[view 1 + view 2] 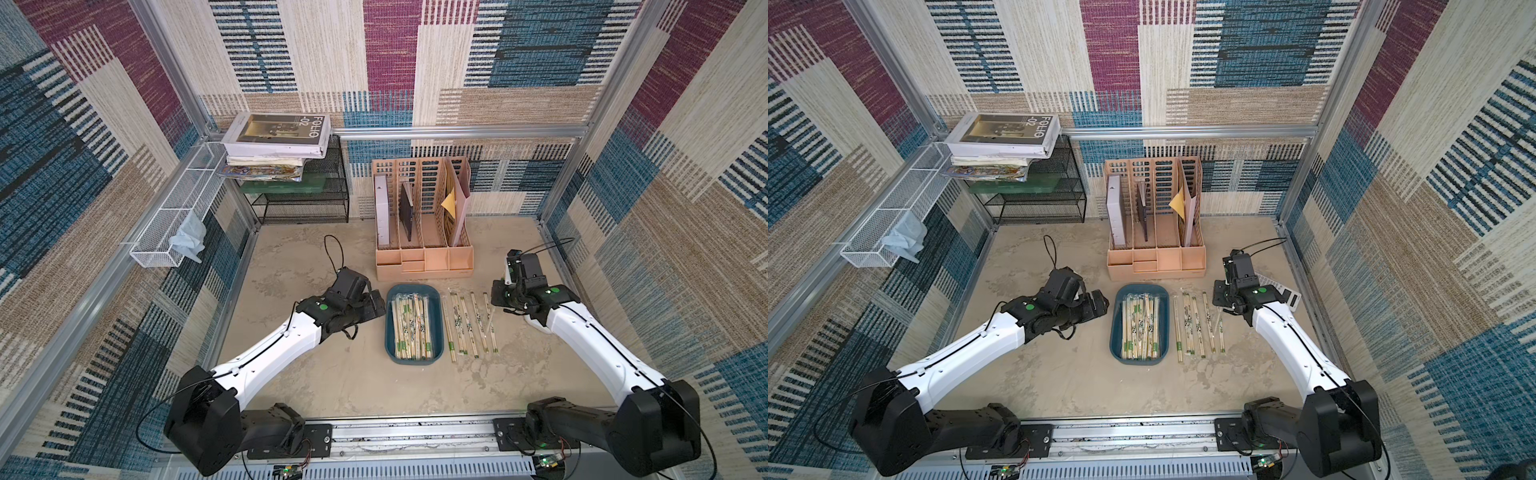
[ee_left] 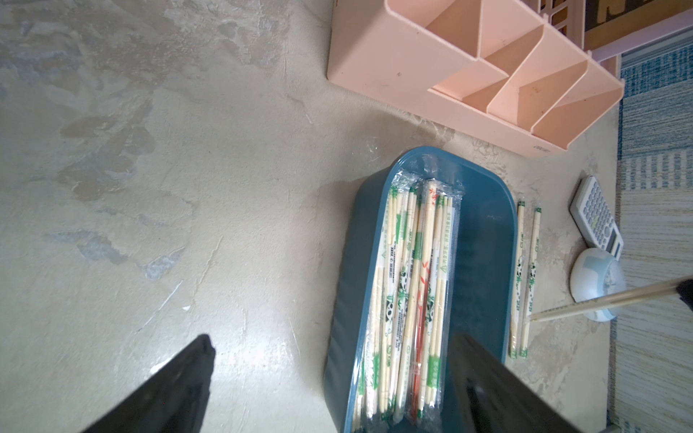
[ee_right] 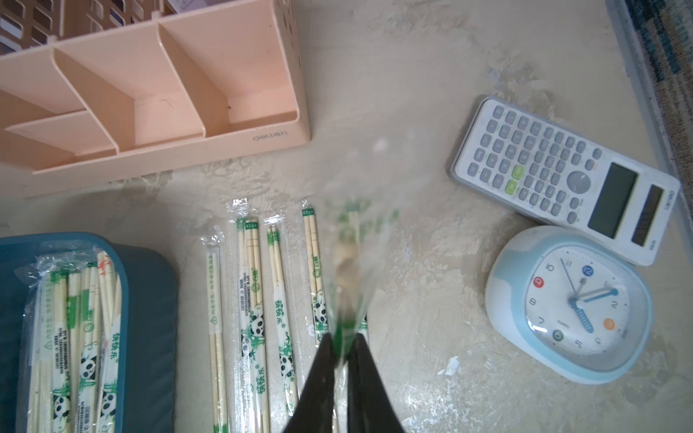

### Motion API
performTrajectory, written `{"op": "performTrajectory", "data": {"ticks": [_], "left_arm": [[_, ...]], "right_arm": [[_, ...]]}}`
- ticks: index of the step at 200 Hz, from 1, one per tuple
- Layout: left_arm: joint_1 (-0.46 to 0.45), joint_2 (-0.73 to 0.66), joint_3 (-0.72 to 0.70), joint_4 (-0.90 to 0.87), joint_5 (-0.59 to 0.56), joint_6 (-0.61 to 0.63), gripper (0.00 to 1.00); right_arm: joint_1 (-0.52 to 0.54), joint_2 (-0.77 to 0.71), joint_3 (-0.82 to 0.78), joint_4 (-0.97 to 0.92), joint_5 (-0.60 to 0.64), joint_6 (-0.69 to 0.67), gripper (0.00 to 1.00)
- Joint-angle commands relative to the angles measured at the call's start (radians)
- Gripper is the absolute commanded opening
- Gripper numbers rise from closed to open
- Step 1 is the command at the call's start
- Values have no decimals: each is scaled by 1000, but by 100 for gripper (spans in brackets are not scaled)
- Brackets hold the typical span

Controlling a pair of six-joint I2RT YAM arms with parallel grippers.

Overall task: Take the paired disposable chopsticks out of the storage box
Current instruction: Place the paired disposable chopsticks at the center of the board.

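Teal box (image 1: 388, 324) holds many chopsticks (image 1: 411, 328); I count six pairs (image 1: 467, 328) at its three o'clock. Right gripper (image 3: 343, 339) pinches a seventh pair (image 3: 348, 262); left gripper (image 2: 333, 341) gapes.

The chopsticks (image 3: 255, 300) look like pale wood in clear, glossy film. The box (image 2: 483, 232) is smooth, slightly shiny teal plastic. The organizer (image 3: 150, 75) is matt peach plastic. The table (image 1: 332, 374) looks rough. The walls (image 1: 685, 208) look like woven cloth.

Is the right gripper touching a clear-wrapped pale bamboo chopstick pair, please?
Touching: the right wrist view shows the right gripper pinching the chopstick pair by its wrapper.
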Motion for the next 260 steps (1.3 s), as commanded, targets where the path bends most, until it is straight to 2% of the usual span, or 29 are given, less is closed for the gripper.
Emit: {"op": "performTrajectory", "data": {"ticks": [1, 106, 193, 215, 245, 260], "left_arm": [[1, 8, 6, 18, 7, 12, 99], [1, 12, 9, 24, 7, 12, 99], [2, 12, 12, 19, 8, 12, 99], [1, 11, 14, 18, 7, 12, 99], [1, 10, 16, 16, 6, 12, 99], [1, 12, 16, 14, 7, 12, 99]], "right_arm": [[-1, 11, 5, -18, 35, -31, 11], [34, 121, -41, 22, 30, -34, 10], [64, 269, -34, 97, 63, -14, 11], [65, 302, -29, 114, 71, -12, 15], [65, 344, -11, 121, 89, -10, 30], [64, 351, 3, 114, 100, -10, 31]]}}
